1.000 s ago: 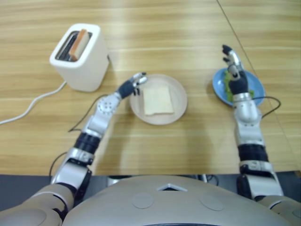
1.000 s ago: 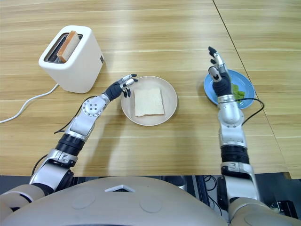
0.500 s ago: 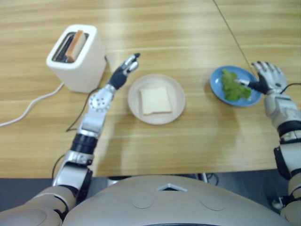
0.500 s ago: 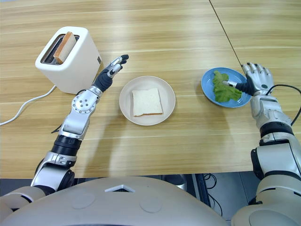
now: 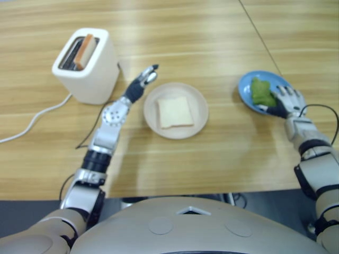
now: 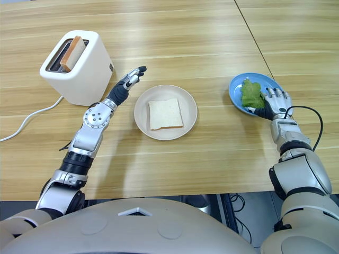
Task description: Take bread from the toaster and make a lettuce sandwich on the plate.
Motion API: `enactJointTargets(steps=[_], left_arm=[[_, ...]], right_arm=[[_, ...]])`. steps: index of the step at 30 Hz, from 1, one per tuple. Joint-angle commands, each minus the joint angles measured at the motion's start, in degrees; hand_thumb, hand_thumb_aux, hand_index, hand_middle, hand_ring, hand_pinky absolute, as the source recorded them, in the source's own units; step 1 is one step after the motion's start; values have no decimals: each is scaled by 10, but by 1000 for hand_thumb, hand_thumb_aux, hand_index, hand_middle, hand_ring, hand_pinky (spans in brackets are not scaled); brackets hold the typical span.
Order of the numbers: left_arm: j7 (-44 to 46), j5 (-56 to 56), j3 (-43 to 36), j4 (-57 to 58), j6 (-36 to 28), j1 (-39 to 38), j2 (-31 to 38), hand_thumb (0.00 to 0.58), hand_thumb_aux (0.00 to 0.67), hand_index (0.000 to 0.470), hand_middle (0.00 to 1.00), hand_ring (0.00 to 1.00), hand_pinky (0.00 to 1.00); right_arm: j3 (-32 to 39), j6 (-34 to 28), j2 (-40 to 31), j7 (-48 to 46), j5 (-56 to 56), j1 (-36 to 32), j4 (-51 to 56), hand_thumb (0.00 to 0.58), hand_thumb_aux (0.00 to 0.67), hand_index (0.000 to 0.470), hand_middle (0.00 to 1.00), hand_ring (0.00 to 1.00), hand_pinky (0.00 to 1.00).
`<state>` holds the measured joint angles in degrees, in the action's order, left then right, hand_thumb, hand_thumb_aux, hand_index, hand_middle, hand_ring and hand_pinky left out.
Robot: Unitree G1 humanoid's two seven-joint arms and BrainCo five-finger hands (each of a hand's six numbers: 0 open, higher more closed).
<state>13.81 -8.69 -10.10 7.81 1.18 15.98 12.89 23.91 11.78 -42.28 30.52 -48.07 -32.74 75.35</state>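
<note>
1. The white toaster (image 6: 79,66) stands at the far left of the wooden bench (image 6: 185,42), with one slice of toast (image 6: 72,53) upright in its slot, poking above the top.
2. A white cord (image 6: 26,119) runs from the toaster's base across the bench toward the left edge.
3. The round beige plate (image 6: 186,100) sits near the middle of the bench, to the right of the toaster and apart from it. A square slice of bread (image 6: 165,114) lies flat on it.
4. The left hand (image 6: 127,84) is held between the toaster and the beige plate, touching neither. Its fingers (image 6: 139,70) are stretched out, pointing away from the robot, and hold nothing.
5. A small blue plate (image 6: 234,91) sits to the right, well apart from the beige one, and the green lettuce (image 6: 251,94) lies on it.
6. The right hand (image 6: 274,103) rests over the blue plate's near right rim, just beside the lettuce. Its fingers (image 6: 275,93) are spread flat rather than closed, and the leaf is not gripped.
7. A thin black cable (image 6: 312,119) loops beside the right wrist.
</note>
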Motion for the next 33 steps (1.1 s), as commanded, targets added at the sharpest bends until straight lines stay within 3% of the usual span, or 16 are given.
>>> enactJointTargets(steps=[1, 12, 13, 14, 15, 16, 17, 18, 20, 24, 27, 33], left_arm=[[3, -3, -1, 11, -8, 2, -1, 0, 0, 0, 0, 0, 0], [1, -3, 0, 17, -7, 4, -5, 0, 0, 0, 0, 0, 0], [1, -3, 0, 18, -6, 4, -5, 0, 0, 0, 0, 0, 0], [0, -2, 1, 20, -6, 4, -6, 0, 0, 0, 0, 0, 0], [0, -2, 2, 22, -5, 5, -6, 0, 0, 0, 0, 0, 0], [0, -1, 2, 24, -4, 6, -6, 0, 0, 0, 0, 0, 0], [0, 0, 3, 25, -3, 6, -7, 0, 0, 0, 0, 0, 0], [0, 0, 3, 27, -2, 7, -7, 0, 0, 0, 0, 0, 0], [-2, 1, 5, 32, 0, 9, -9, 0, 0, 0, 0, 0, 0], [-2, 6, 9, 49, 5, 16, -14, 0, 0, 0, 0, 0, 0], [-3, 6, 9, 65, 10, 22, -17, 0, 0, 0, 0, 0, 0], [-8, 5, 13, 95, 21, 32, -23, 0, 0, 0, 0, 0, 0]], right_arm=[[8, 2, -5, 1, 8, 1, 3, 580, 670, 460, 0, 0, 0], [-6, 31, -19, 26, 40, 0, -15, 580, 670, 460, 0, 0, 0], [-8, 41, -22, 35, 43, 1, -28, 580, 670, 460, 357, 357, 357], [-9, 52, -26, 48, 44, 3, -50, 580, 670, 460, 498, 498, 498], [-11, 60, -30, 57, 46, 6, -69, 580, 670, 460, 510, 510, 510], [-14, 70, -33, 63, 50, 13, -95, 580, 670, 460, 596, 596, 596], [-19, 78, -37, 68, 54, 21, -128, 580, 670, 460, 816, 816, 816], [-26, 82, -41, 71, 57, 34, -170, 580, 670, 460, 816, 816, 816], [-46, 77, -46, 58, 64, 69, -289, 580, 670, 460, 1000, 1000, 1000], [-74, 36, -24, 4, 62, 128, -525, 580, 670, 460, 1000, 1000, 1000], [-65, 9, 19, -45, 48, 142, -640, 580, 670, 460, 1000, 1000, 1000], [-19, 6, 111, -104, 22, 131, -676, 580, 670, 460, 1000, 1000, 1000]])
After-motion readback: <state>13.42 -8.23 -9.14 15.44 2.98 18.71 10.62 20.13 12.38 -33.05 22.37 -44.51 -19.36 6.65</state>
